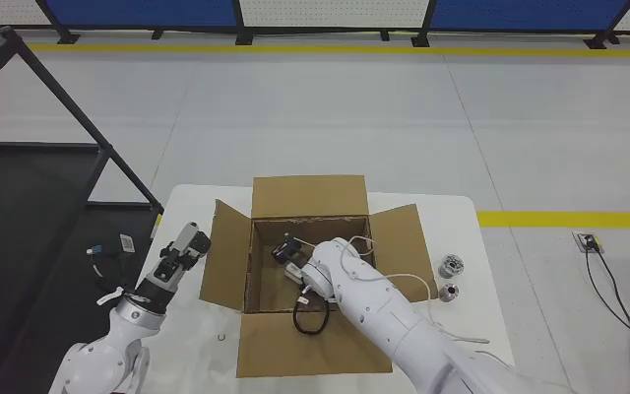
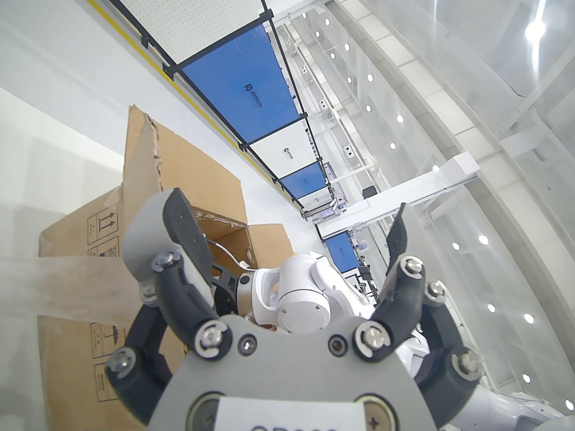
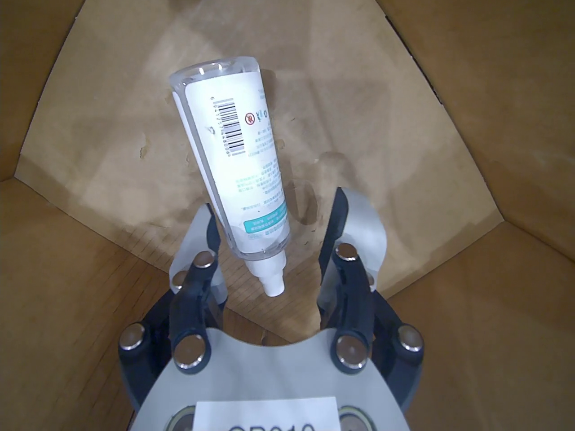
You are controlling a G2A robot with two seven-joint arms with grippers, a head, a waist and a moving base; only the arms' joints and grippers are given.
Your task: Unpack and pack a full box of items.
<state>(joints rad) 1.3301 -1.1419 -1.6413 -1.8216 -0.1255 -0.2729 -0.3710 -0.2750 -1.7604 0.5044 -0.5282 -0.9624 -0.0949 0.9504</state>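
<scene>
An open cardboard box [image 1: 264,197] stands in the middle of the white table, all flaps folded out. My right gripper [image 1: 288,254] is down inside it. In the right wrist view a clear bottle [image 3: 233,150] with a white label and white nozzle lies between the open fingers of my right gripper [image 3: 274,206], nozzle toward the wrist. One finger [image 3: 211,230] touches the bottle; the other stands apart from it. My left gripper [image 1: 187,246] is beside the box's left flap, open and holding nothing [image 2: 291,201], pointing upward past the box [image 2: 179,172].
Two small round objects [image 1: 452,264] [image 1: 448,292] sit on the table right of the box. A black cable loop [image 1: 310,320] hangs at the box's near edge. A dark rack [image 1: 59,197] stands left of the table.
</scene>
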